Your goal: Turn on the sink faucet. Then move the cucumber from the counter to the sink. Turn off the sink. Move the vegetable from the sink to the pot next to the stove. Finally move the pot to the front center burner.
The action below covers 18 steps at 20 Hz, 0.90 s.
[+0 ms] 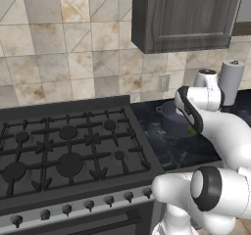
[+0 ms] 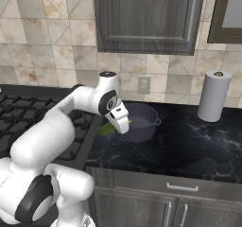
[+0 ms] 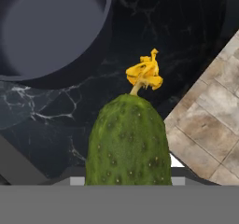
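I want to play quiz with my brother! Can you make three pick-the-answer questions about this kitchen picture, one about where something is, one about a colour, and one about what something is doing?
1. Where does the pot stand?
A. on a burner
B. on the black counter beside the stove
C. on the floor

2. What colour is the little flower on the cucumber?
A. yellow
B. red
C. blue

3. What is the gripper doing?
A. holding the cucumber
B. holding the paper towel roll
C. holding nothing

Answers:
1. B, the pot sits on the dark marble, right of the grates.
2. A, the hand view shows a yellow bloom at its tip.
3. A, the cucumber sticks out from the gripper, near the pot.
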Motion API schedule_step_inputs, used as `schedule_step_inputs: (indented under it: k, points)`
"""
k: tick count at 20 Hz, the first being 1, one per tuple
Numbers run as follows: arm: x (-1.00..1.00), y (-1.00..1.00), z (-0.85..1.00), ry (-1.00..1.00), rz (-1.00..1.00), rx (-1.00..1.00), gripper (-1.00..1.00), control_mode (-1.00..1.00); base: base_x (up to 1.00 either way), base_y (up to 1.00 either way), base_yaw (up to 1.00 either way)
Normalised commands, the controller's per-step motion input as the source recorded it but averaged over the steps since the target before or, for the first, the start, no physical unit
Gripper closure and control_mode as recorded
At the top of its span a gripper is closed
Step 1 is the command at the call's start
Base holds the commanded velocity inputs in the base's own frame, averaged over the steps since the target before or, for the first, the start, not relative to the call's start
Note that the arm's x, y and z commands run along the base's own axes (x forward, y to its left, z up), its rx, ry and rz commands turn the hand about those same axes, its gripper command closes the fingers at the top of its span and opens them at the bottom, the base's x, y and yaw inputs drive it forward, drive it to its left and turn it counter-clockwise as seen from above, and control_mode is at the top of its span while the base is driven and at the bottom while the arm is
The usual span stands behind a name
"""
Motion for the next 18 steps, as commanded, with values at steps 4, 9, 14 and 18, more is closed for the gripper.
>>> schedule_step_inputs:
  k: [4, 9, 14, 18]
  points:
    - [0.49, -0.25, 0.0, -0.02, 0.01, 0.03, 1.0, -1.0, 0.0, 0.0, 0.0]
    - [0.34, -0.09, -0.01, -0.11, 0.01, 0.0, 1.0, -1.0, 0.0, 0.0, 0.0]
    - [0.04, -0.16, 0.0, -0.1, 0.01, 0.0, 1.0, -1.0, 0.0, 0.0, 0.0]
    - [0.25, -0.03, -0.05, -0.04, 0.0, 0.0, 1.0, -1.0, 0.0, 0.0, 0.0]
